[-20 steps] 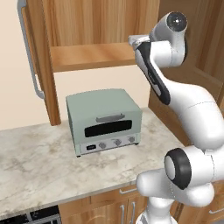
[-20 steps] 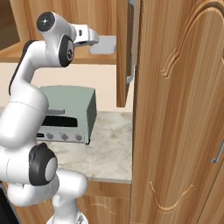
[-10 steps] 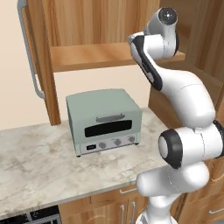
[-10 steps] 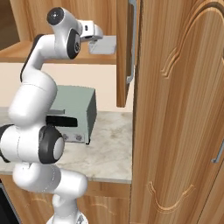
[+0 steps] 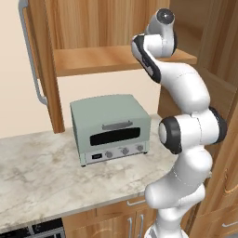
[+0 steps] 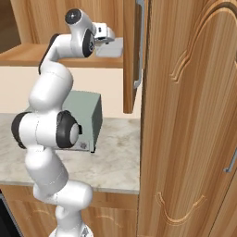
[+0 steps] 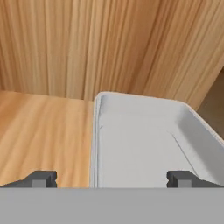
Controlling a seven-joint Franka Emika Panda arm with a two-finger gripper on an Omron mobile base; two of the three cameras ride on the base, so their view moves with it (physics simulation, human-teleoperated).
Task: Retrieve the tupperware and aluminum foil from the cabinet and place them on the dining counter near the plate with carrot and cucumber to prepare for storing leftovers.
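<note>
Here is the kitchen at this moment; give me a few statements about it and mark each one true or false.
1. The tool is shut on the tupperware. False: its jaws are open and hold nothing.
2. The tupperware sits on the shelf of the cabinet. True.
3. The toaster oven stands on the cabinet shelf. False: it stands on the stone counter below.
4. The cabinet door is open. True.
5. The tupperware has carrots inside. False: it looks empty.
</note>
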